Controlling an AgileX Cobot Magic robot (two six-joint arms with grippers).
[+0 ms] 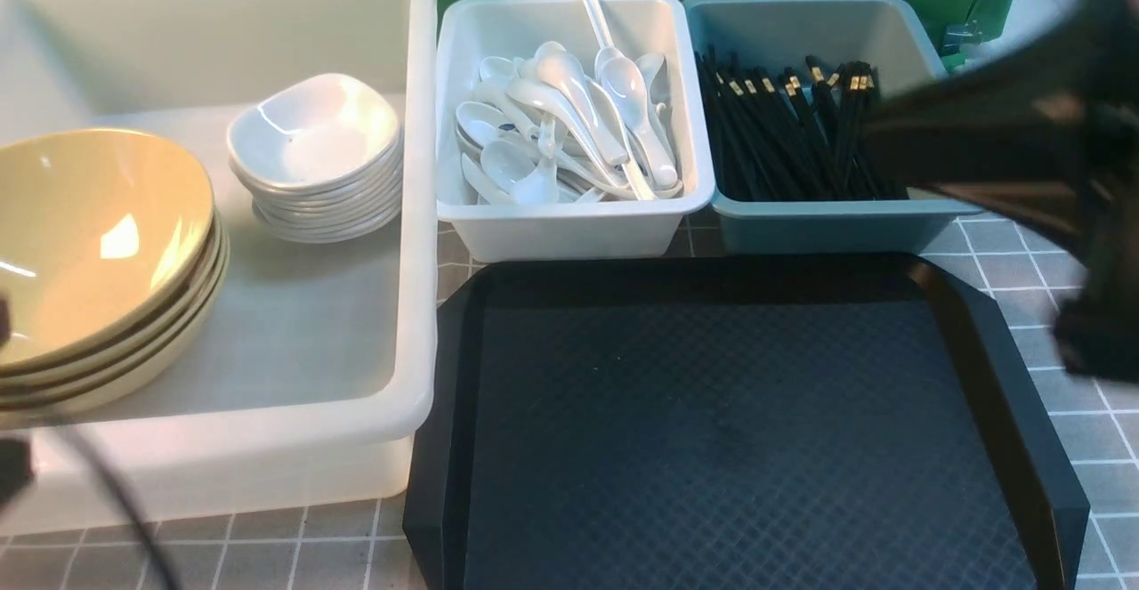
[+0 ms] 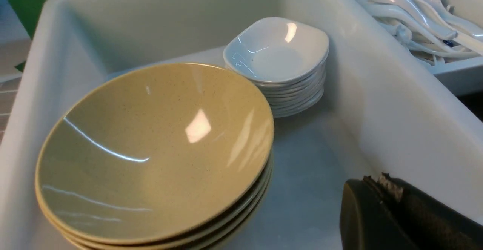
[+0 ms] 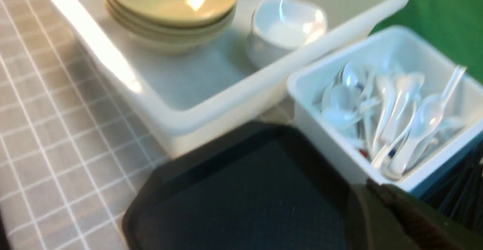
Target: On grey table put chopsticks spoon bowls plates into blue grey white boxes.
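Chopsticks point(image 1: 792, 127), black with gold bands near their tops, lie bundled in the blue-grey box point(image 1: 827, 216) at the far right of the surface point(image 1: 1023, 261). Just beside it on the left, touching wall to wall, the small white box point(image 1: 569, 225) holds a heap of white spoons point(image 1: 569, 127), with one clear spoon leaning against its back wall. The large white box point(image 1: 418, 216) takes up the left side. Inside it, a stack of yellow bowls point(image 1: 98, 252) sits at the near left, and a stack of small white plates point(image 1: 316, 154) stands further back, near the bowls but apart from them. A black tray point(image 1: 739, 430) with a textured floor lies on the gridded surface in front of the two smaller boxes, its left edge right against the large box.

The left tool point(image 2: 381, 189) hangs at the left edge of the front view, its fingers pressed together and holding nothing. The right tool point(image 3: 377, 197) hovers above the far corner of the tray, close to the blue-grey box, its fingers likewise together and empty. In the front view the right arm point(image 1: 1023, 136) shows as a dark blur over the right edge.
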